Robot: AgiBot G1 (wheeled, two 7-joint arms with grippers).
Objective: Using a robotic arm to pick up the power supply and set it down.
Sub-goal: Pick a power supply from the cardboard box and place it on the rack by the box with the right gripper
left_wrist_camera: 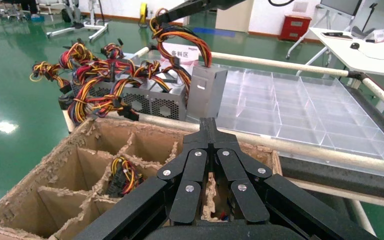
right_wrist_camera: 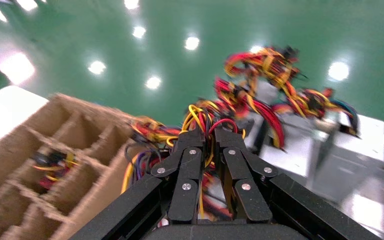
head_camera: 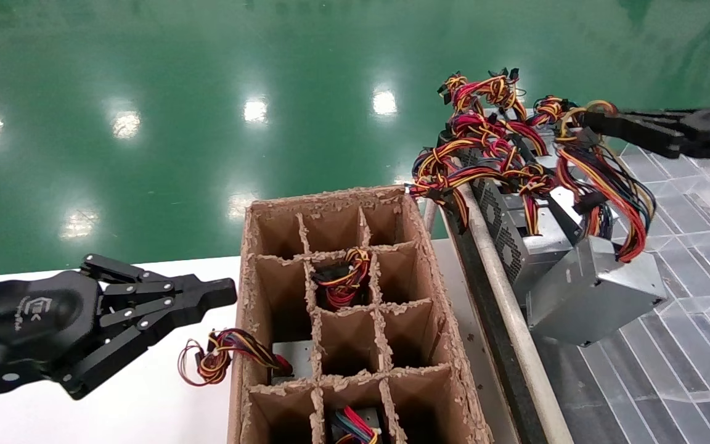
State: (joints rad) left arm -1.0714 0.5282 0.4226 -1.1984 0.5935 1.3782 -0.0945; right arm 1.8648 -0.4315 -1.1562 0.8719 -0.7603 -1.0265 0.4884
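Right gripper (right_wrist_camera: 209, 137) jaws pinch wires (right_wrist_camera: 207, 117), seemingly the power supply's (head_camera: 595, 293); left gripper (head_camera: 222, 293) jaws closed, idle.

Right gripper (head_camera: 589, 120) reaches in from the right, high above the cardboard box (head_camera: 342, 308) and off to its right side, black fingers (right_wrist_camera: 190, 145) stretched out level and pinched on a bundle of wires (right_wrist_camera: 205, 117) that loops up between their tips. Left gripper (head_camera: 228, 293) hovers just beside the box's left wall, level with its far half, pointing toward it, linked fingers (left_wrist_camera: 209, 131) pressed together tip to tip, nothing between them.
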